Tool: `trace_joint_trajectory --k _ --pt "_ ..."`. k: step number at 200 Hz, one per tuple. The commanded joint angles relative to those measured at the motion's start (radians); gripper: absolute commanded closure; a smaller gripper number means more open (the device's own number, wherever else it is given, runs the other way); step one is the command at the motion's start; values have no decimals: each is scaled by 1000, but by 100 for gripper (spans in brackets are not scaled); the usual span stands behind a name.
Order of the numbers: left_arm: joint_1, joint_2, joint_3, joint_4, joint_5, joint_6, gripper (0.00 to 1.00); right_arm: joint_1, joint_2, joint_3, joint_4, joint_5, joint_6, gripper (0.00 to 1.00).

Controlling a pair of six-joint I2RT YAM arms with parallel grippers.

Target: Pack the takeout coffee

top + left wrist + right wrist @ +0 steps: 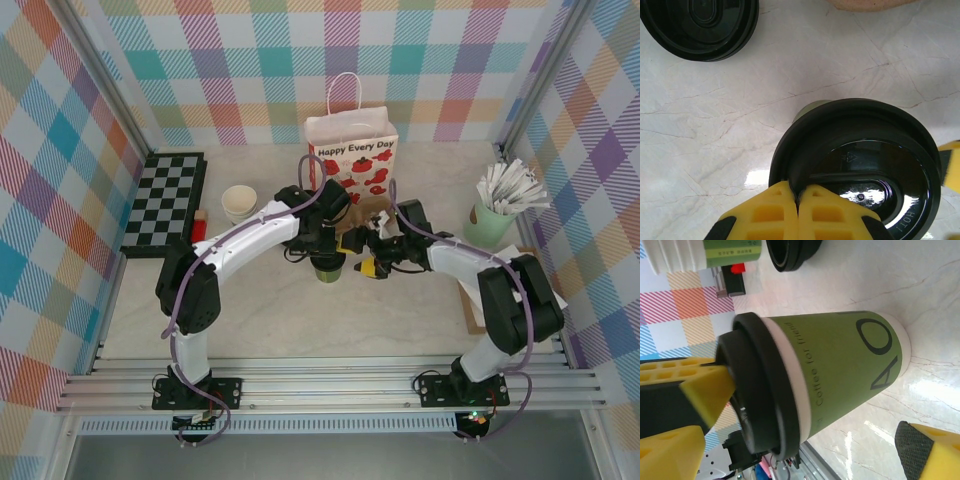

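arms (250,237): white, black joints | cables (167,315): purple | claw fingers (775,215): yellow

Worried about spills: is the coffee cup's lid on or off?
On: the black lid caps the coffee cup, the shut left pincer touching its rim.

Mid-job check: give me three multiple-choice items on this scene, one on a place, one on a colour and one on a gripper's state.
1. Where does the paper bag stand relative to the takeout coffee? A beyond it, toward the far wall; B on its near side; C directly to its left.
2. The coffee's lid is: A white; B red; C black.
3. The left gripper is: A open over the bag; B shut on the lid's rim; C open, flat on the table.
Answers: 1 A, the top view shows the bag behind the cup. 2 C, it is glossy black in the left wrist view. 3 B, its fingers pinch the rim.
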Motion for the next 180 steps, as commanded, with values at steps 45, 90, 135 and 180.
trace_joint_trajectory --k 45,90,135,180 --pt "-8 53 -56 -32 77 -3 100 44 127 37 0 -3 40 1" --pt "0 -7 -30 3 151 11 87 44 149 -13 -41 54 75 2" --pt "29 -66 -3 13 157 32 85 47 112 34 -116 90 53 2" --pt "67 -149 -9 47 188 33 82 48 84 79 -181 106 31 2"
